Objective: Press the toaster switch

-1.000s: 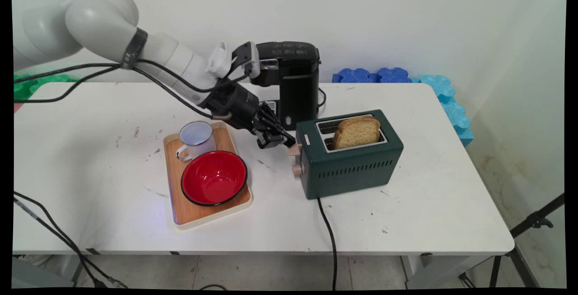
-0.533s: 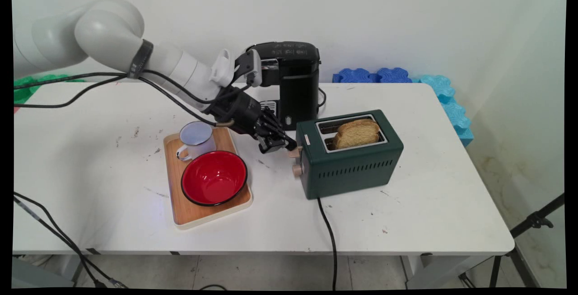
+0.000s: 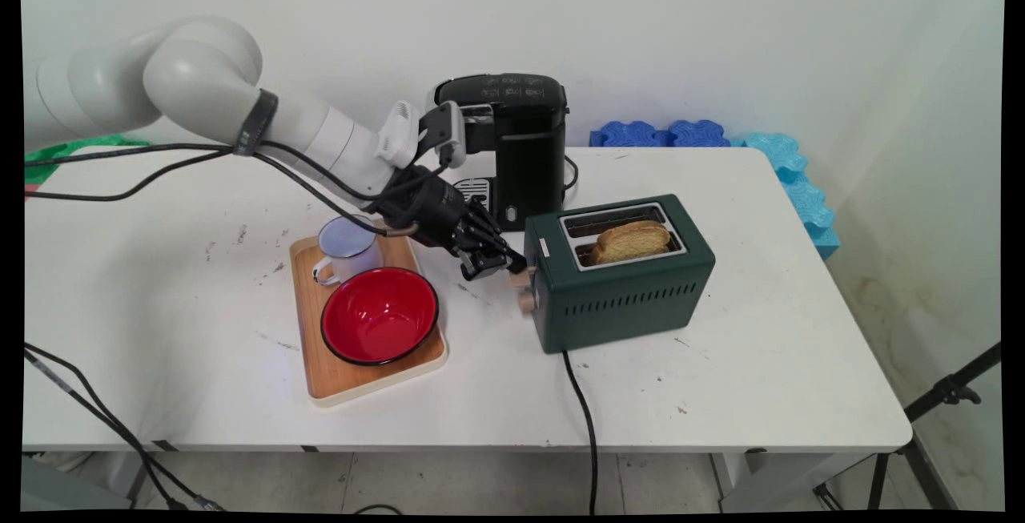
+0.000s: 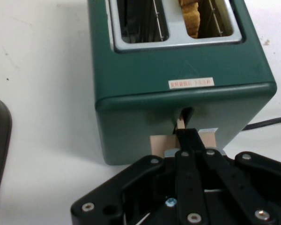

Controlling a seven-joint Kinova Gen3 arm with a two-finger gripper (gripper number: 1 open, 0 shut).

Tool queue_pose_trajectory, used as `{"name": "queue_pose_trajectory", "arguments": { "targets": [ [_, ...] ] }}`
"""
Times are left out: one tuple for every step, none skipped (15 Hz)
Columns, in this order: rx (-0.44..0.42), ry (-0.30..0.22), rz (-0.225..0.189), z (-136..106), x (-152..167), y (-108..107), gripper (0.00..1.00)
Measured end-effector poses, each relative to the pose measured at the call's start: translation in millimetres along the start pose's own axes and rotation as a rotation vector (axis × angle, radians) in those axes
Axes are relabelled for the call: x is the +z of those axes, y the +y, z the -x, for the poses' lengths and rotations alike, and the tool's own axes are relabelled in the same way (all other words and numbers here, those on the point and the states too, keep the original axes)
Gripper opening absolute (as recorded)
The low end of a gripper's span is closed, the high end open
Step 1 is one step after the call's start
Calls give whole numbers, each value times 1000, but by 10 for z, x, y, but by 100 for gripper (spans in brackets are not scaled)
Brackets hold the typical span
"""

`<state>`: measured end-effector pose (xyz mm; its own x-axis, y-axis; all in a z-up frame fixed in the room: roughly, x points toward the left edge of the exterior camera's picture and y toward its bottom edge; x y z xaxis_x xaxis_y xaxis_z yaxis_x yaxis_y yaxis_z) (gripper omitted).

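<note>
Your tool (image 4: 187,140), fingers drawn together, bears on the wooden lever (image 4: 183,139) at the end of the green toaster (image 3: 621,275). A toast slice (image 3: 633,239) sits low in the near slot. A tray (image 3: 360,375) with a red bowl (image 3: 379,315) and mug (image 3: 346,246) lies on the bench (image 3: 761,363) beside it.

White table (image 3: 721,395) bears wooden tray (image 3: 352,375), green toaster (image 3: 625,299), black coffee machine (image 3: 520,146).
</note>
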<state>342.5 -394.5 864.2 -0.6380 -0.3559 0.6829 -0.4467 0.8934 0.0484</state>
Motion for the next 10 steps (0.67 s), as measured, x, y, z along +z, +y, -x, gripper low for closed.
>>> {"name": "queue_pose_trajectory", "arguments": {
  "targets": [
    [-1,0,-1,19,14,3,0],
    [-2,0,-2,35,25,6,0],
    [-3,1,-2,49,36,8,0],
    [-6,2,-3,66,50,9,0],
    [-8,3,-4,78,63,9,0],
    [-11,3,-5,88,72,10,0],
    [-14,4,-6,102,83,12,0],
    [-17,4,-6,112,93,13,0],
    [-20,5,-7,122,105,15,0],
    [-24,6,-8,133,115,16,0]
  ]
}}
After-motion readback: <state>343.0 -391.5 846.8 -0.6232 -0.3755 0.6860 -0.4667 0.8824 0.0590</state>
